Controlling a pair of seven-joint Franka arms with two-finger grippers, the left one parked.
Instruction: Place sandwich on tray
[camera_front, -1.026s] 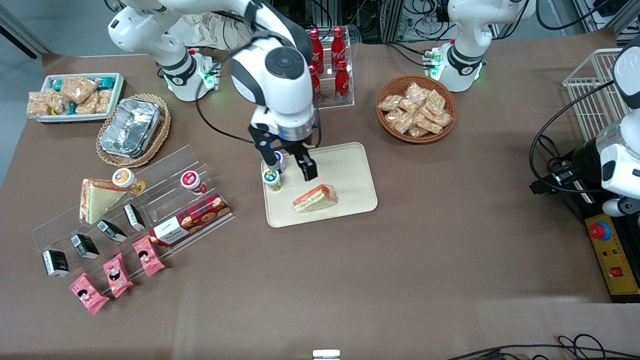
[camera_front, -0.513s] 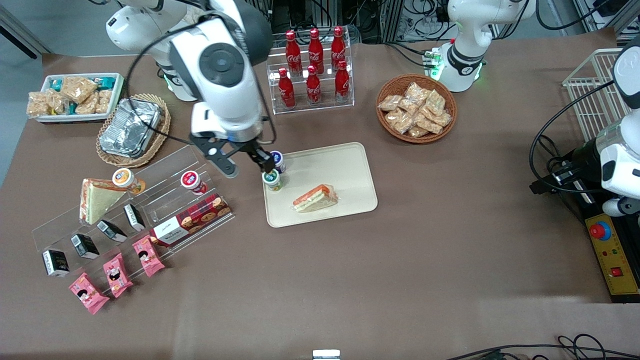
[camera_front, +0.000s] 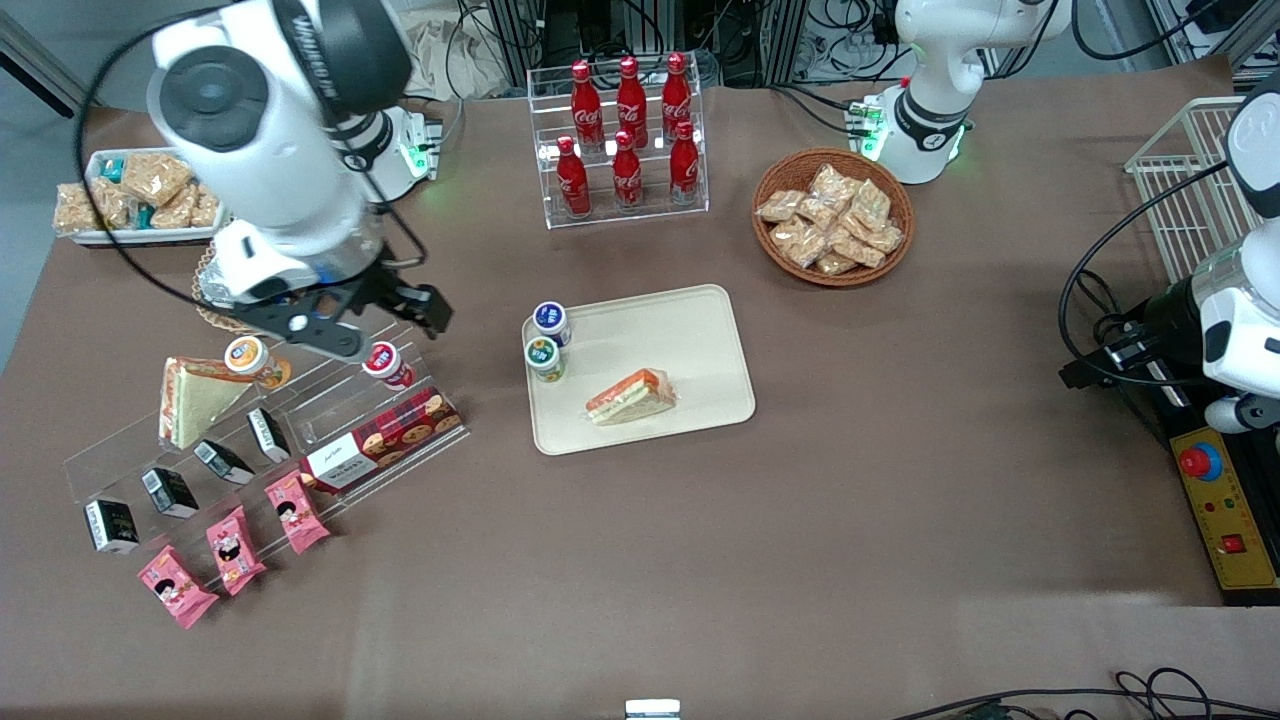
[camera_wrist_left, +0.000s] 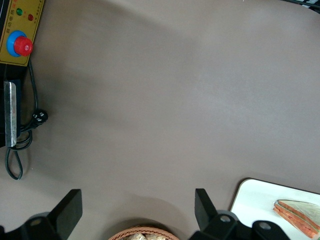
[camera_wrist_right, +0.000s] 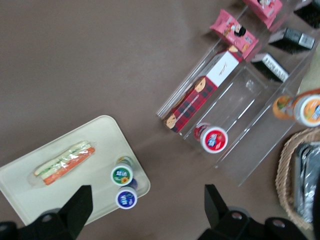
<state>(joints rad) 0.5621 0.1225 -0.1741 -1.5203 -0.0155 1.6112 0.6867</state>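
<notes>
The sandwich (camera_front: 630, 396), a small clear-wrapped wedge with orange-red and pale green layers, lies flat on the cream-beige tray (camera_front: 690, 340). It also shows in the right wrist view (camera_wrist_right: 64, 163) on the tray (camera_wrist_right: 30, 192), and in the left wrist view (camera_wrist_left: 297, 216) on the tray's corner (camera_wrist_left: 255, 197). My right gripper (camera_front: 385, 325) is open and empty. It hangs well clear of the tray, toward the working arm's end, above the acrylic shelf near a red-lidded cup (camera_front: 383, 362). In the right wrist view the gripper (camera_wrist_right: 147, 210) holds nothing.
A blue-lidded cup (camera_front: 550, 320) and a green-lidded cup (camera_front: 545, 355) stand on the tray's edge. The acrylic shelf (camera_front: 330, 400) holds a larger sandwich (camera_front: 195, 398), a cookie box and cartons. A cola rack (camera_front: 625, 140) and a snack basket (camera_front: 832, 215) stand farther from the camera.
My right gripper has swung away from above the tray toward the working arm's end, staying open and empty. The sandwich lies unmoved on the tray.
</notes>
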